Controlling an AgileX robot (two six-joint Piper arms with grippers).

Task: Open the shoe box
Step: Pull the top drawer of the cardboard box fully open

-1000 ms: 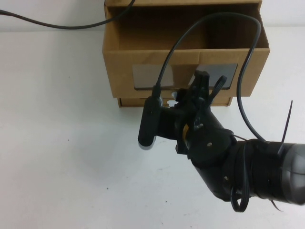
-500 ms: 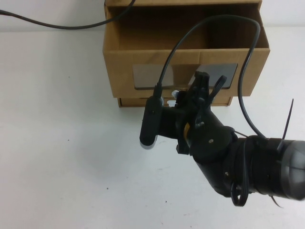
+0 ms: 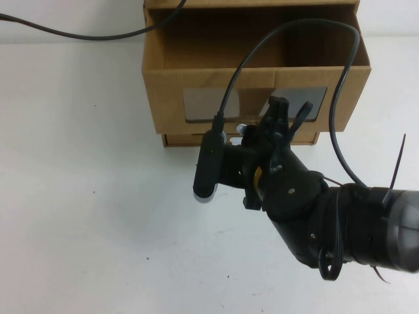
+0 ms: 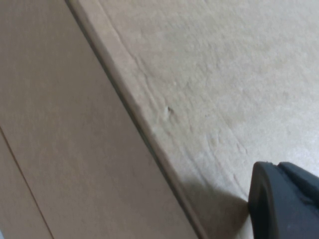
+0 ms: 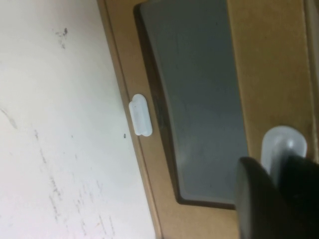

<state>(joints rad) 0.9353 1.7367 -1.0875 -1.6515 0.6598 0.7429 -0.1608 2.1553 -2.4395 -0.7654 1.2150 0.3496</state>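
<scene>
Cardboard shoe box sits at the tabletop's far edge. The right hand is at its windowed front wall, how far open I cannot tell. The left hand, closed tight, lies against plain cardboard.

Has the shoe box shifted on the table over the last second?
No. The shoe box sits unchanged against the table's far edge; right gripper at its front window, left gripper shut against cardboard.
</scene>
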